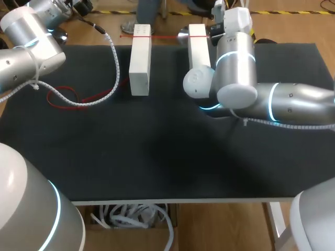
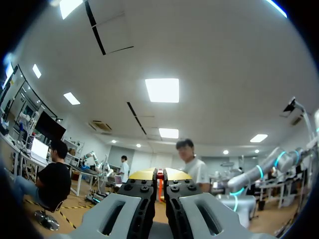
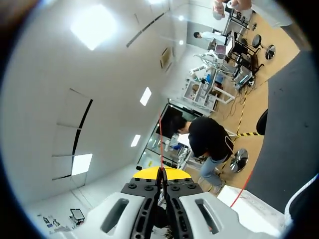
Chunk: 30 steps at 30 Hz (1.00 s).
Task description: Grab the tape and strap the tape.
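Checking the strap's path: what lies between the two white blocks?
Head view: red tape spans from the left block to the right block; otherwise bare table.

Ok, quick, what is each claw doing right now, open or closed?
Left claw: closed, with a sliver of red tape pinched in it.
Right claw: closed on the red tape, which runs out ahead from its tips.
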Each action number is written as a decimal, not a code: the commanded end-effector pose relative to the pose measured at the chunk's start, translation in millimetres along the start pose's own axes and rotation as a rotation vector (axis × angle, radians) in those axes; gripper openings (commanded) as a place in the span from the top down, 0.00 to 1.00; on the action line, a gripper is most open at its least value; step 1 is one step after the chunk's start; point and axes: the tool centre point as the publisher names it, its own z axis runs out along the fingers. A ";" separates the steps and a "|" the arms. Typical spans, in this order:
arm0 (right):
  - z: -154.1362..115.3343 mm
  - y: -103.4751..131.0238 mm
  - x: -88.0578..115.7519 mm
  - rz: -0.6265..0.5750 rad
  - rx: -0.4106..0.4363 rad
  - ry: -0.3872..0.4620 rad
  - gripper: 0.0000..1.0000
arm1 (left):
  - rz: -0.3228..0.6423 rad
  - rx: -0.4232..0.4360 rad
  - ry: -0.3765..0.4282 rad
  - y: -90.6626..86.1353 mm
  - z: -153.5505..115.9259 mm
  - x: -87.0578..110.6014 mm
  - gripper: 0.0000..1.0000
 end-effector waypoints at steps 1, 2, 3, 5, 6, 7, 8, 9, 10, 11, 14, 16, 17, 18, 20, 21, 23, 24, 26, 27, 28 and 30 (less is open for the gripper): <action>-3.0 8.8 6.9 -0.021 0.031 -0.037 1.00 | 0.001 0.000 -0.005 0.0 0.3 1.5 1.00; -3.3 8.6 6.9 -0.034 0.036 -0.041 1.00 | 0.001 0.000 -0.005 0.0 0.3 1.5 1.00; -3.5 8.2 6.3 -0.045 0.035 -0.041 1.00 | 0.001 0.000 -0.005 0.0 0.3 1.5 1.00; -3.5 8.1 6.3 -0.038 0.036 -0.041 1.00 | 0.001 0.000 -0.005 0.0 0.3 1.5 1.00; -3.5 8.3 6.1 -0.049 0.035 -0.042 1.00 | 0.001 0.000 -0.005 0.0 0.3 1.5 1.00; -3.4 8.4 5.9 -0.034 0.031 -0.037 1.00 | 0.001 0.000 -0.005 0.0 0.3 1.5 1.00; -3.4 8.6 5.9 -0.035 0.032 -0.038 1.00 | 0.001 0.000 -0.005 0.0 0.3 1.5 1.00; -3.3 8.9 5.9 -0.029 0.032 -0.035 1.00 | 0.001 0.000 -0.005 0.0 0.3 1.5 1.00; -3.2 9.0 6.0 -0.021 0.033 -0.031 1.00 | 0.001 0.000 -0.005 0.0 0.3 1.5 1.00; -3.2 9.1 6.2 -0.014 0.032 -0.031 1.00 | 0.001 0.000 -0.005 0.0 0.3 1.5 1.00; -3.4 9.2 6.1 -0.009 0.034 -0.029 1.00 | 0.001 0.000 -0.005 0.0 0.3 1.5 1.00; -4.2 8.7 5.8 -0.003 0.039 -0.027 1.00 | 0.001 0.000 -0.005 0.0 0.3 1.5 1.00; -4.5 8.6 5.7 -0.003 0.041 -0.026 1.00 | 0.001 0.000 -0.005 0.0 0.3 1.5 1.00; -4.8 8.4 5.7 -0.003 0.042 -0.024 1.00 | 0.024 -0.025 -0.003 -0.6 0.5 1.6 1.00; -5.7 8.0 5.3 -0.002 0.046 -0.022 1.00 | 0.067 -0.074 0.004 -1.4 1.2 1.7 1.00; -6.4 7.9 4.9 -0.002 0.049 -0.020 1.00 | 0.094 -0.106 0.004 -2.3 1.5 1.7 1.00; -7.7 7.7 3.8 -0.003 0.053 -0.021 1.00 | 0.151 -0.177 0.009 -3.0 1.5 0.7 1.00; -8.3 7.7 2.6 -0.005 0.055 -0.023 1.00 | 0.188 -0.228 0.014 -2.8 0.8 0.0 1.00; -9.5 7.5 1.0 -0.003 0.059 -0.028 1.00 | 0.241 -0.311 0.027 -2.0 -1.1 -0.8 1.00; -9.8 7.5 0.6 -0.003 0.059 -0.029 1.00 | 0.269 -0.359 0.032 -1.3 -2.3 -1.2 1.00; -10.1 7.5 0.4 -0.003 0.059 -0.030 1.00 | 0.289 -0.394 0.040 -1.4 -3.1 -1.2 1.00; -10.7 7.5 0.1 0.005 0.063 -0.031 1.00 | 0.333 -0.481 0.051 -2.5 -4.2 -0.3 1.00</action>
